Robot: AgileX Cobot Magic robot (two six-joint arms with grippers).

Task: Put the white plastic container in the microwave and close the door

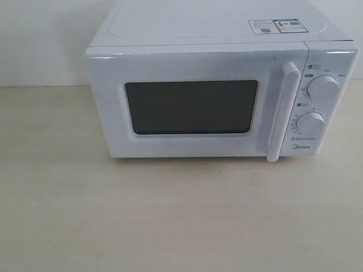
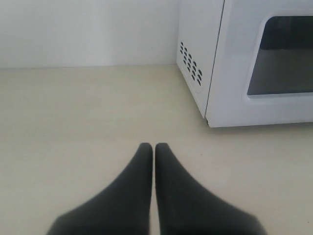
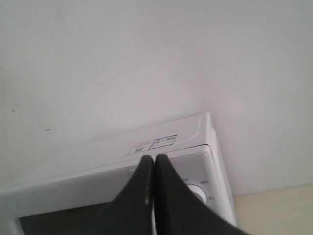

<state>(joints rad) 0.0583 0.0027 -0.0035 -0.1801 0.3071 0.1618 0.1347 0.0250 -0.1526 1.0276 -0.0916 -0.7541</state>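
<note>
Nearest, the left hand [image 2: 154, 146] hangs low over the desk [image 1: 170, 215], clenched on nothing, near the microwave [image 2: 200, 29]. The right hand [image 3: 154, 157], also clenched and empty, moves high up, well short of the microwave. Farther back, at the desk's 12 o'clock, the door [image 1: 187, 65] lies flush shut, with its handle [image 1: 283, 110] on the 3 o'clock side and the dials [image 1: 322, 88] beyond that. The container shows in no view, and I cannot tell whether it sits behind the dark window [image 1: 191, 106]. If it does, the task looks finished. If not, nothing has begun: a hand must unclench, hook the handle and swing the door toward 9 o'clock.
</note>
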